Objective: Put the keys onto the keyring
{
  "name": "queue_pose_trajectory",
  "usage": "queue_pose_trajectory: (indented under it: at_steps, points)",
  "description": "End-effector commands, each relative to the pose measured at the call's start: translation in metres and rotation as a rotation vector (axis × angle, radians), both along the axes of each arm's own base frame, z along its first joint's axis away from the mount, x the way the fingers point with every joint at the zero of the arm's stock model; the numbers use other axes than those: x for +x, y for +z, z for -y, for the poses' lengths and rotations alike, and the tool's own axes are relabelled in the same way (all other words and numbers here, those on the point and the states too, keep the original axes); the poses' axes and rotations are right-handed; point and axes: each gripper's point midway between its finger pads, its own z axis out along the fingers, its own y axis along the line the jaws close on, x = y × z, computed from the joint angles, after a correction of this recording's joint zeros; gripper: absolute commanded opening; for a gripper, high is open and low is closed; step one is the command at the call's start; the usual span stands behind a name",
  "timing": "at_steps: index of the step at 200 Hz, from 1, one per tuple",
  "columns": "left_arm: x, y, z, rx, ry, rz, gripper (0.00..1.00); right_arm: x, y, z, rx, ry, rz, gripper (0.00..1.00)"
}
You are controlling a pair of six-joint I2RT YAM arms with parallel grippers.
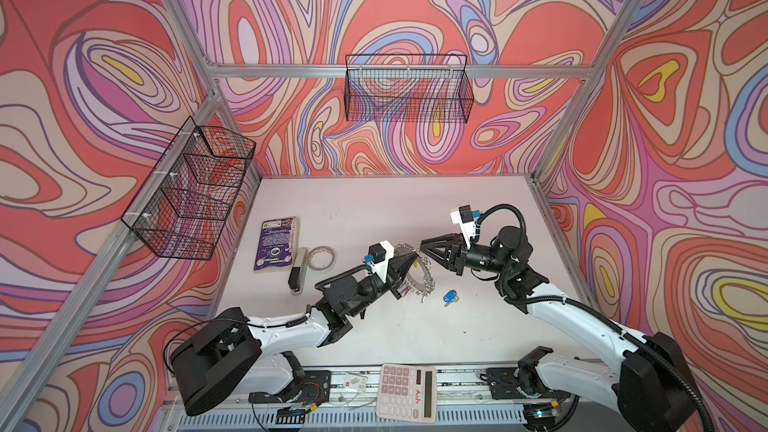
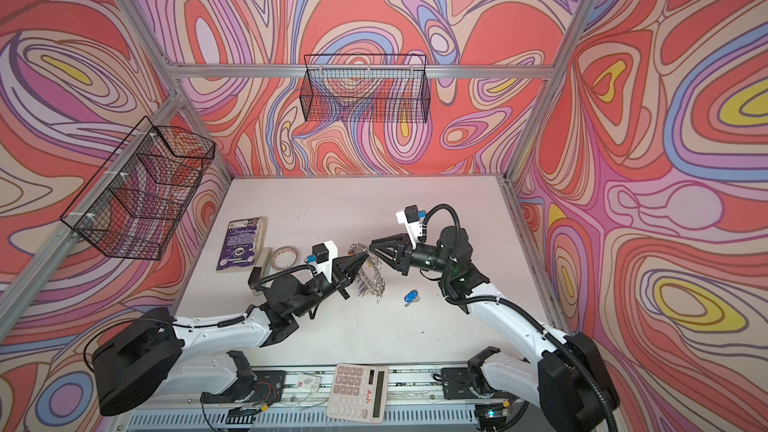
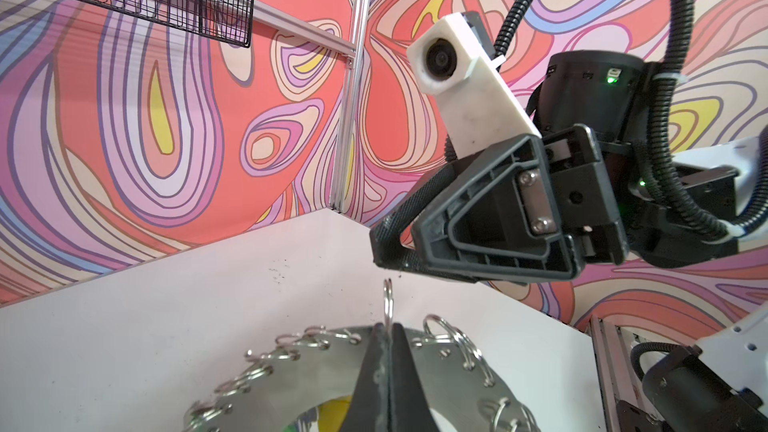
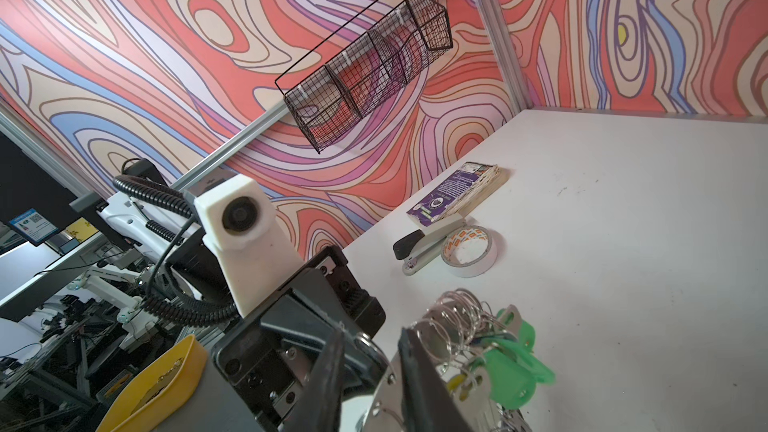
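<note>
In both top views the left pincer (image 1: pixel 414 261) (image 2: pixel 366 257) reaches in from 8 o'clock and is clamped tight on a small ring at the rim of the keyring (image 1: pixel 426 271) (image 2: pixel 376 274). It holds the keyring tilted up on edge, so the disc shows as a narrow oval whose long axis runs roughly from 11 to 5 o'clock. The pincer's black fingers cover the disc's 9 o'clock half, and the small rings and keys hanging at its lower rim are too small there to tell apart. The left wrist view cuts off the disc's near part; one small ring (image 3: pixel 388 297) stands straight up out of the shut fingertips. The right pincer (image 1: pixel 422 244) (image 2: pixel 371 248) comes from 3 o'clock, its tips at the disc's 12 o'clock edge. In the right wrist view its jaws stand narrowly apart astride the rim, and I cannot tell whether they touch it. Green keys (image 4: pixel 513 367) hang just beside them. A blue key (image 1: pixel 448 297) lies flat on the table (image 1: pixel 374 326) at 5 o'clock from the keyring, apart from it, its tag toward roughly 1 o'clock.
</note>
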Motion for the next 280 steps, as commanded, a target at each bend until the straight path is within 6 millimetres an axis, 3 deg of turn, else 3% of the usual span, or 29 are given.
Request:
queue_pose_trajectory:
  at_steps: [1, 131, 229, 280]
  points:
    - [-0.011, 0.062, -0.008, -0.172, -0.038, 0.114, 0.00, -0.002, 0.010, -0.002, 0.023, 0.036, 0.026, 0.24]
    - [-0.014, 0.070, -0.007, -0.194, -0.061, 0.115, 0.00, -0.006, -0.007, -0.006, 0.025, 0.090, -0.013, 0.10]
    - [-0.011, 0.074, -0.008, -0.215, -0.058, 0.097, 0.00, -0.009, -0.013, -0.009, 0.032, 0.133, -0.027, 0.17]
    - [-0.010, 0.076, -0.007, -0.232, -0.074, 0.074, 0.00, -0.011, -0.014, -0.009, 0.040, 0.148, -0.033, 0.11]
